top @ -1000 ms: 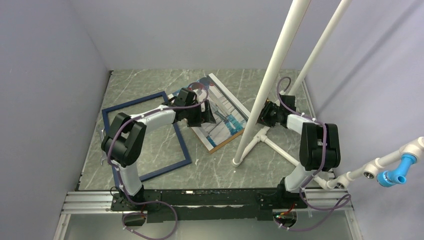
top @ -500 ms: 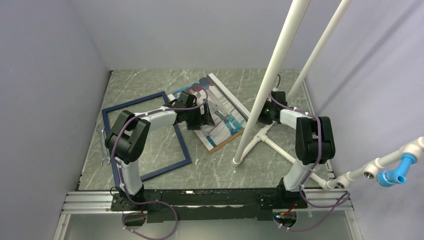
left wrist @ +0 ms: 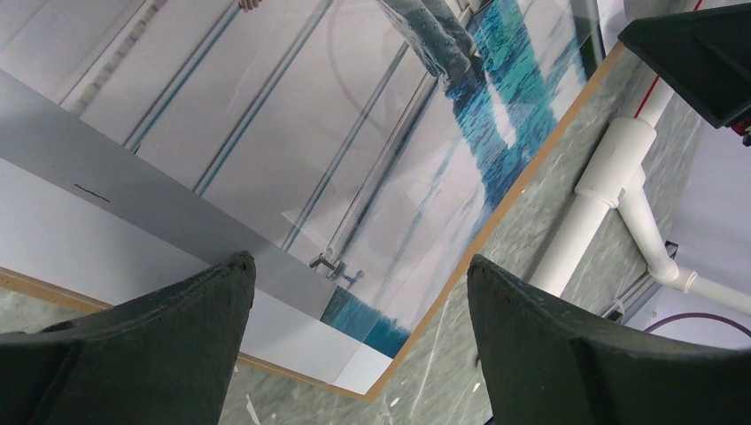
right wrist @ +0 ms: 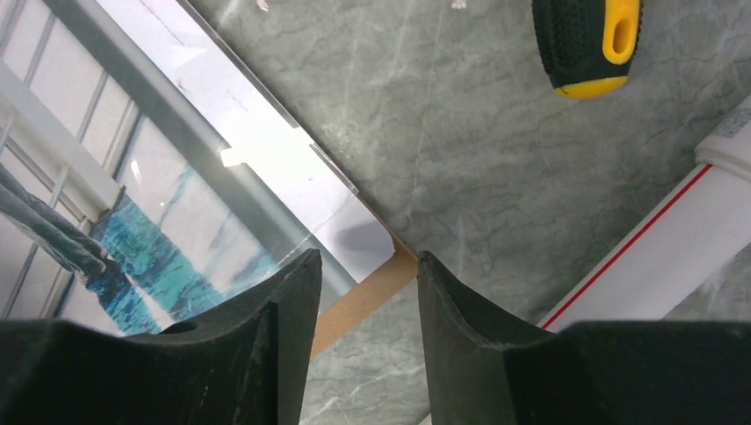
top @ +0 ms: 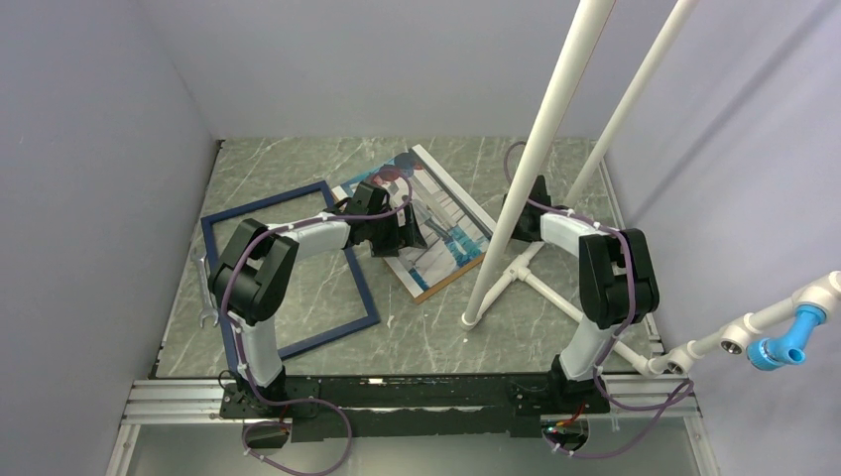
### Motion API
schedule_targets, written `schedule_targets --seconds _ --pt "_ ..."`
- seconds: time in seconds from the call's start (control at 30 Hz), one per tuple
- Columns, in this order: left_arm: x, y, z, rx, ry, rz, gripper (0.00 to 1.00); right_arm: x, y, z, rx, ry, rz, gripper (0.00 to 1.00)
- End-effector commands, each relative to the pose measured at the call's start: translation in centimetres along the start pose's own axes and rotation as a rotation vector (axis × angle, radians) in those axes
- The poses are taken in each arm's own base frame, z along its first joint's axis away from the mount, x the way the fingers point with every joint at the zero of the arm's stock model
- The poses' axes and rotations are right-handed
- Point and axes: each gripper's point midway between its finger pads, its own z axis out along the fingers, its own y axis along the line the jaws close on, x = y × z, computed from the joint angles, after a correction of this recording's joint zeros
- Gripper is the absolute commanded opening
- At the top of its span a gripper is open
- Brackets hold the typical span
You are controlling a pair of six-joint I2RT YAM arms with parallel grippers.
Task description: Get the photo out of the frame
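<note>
One thin navy frame [top: 263, 202], an open rectangle, lies flat on the grey veined bench [top: 436, 327] at the left. Just right of it, the left pincer [left wrist: 354, 266] hangs with its fingers spread wide over the single glossy photo [top: 451, 223], which lies outside the frame on one brown board [right wrist: 359, 310]. The right pincer [right wrist: 367, 261], fingers slightly parted, sits above the photo's corner. Two round white poles [top: 540, 149] rise beside it.

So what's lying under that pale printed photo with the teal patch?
A thin brown backing board peeks out past the photo, resting on the grey marble table. Anything else beneath is covered.
</note>
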Motion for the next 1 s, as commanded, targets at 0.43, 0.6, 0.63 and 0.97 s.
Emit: schedule_targets --seconds 0.43,0.6,0.63,0.97 --pt "1.7 1.8 0.5 -0.049 0.046 -0.027 0.93 -2.2 1.4 0.3 0.029 -0.052 -0.055 0.44" --pt "1.7 1.9 0.6 -0.047 0.047 -0.028 0.93 -1.2 1.2 0.9 0.027 -0.022 -0.048 0.44" --pt "1.7 1.9 0.6 -0.048 0.046 -0.028 0.93 -1.0 1.2 1.0 0.026 -0.014 -0.045 0.44" --pt "2.0 2.1 0.8 -0.045 0.058 -0.033 0.93 0.5 3.3 0.7 -0.178 0.058 0.067 0.47"
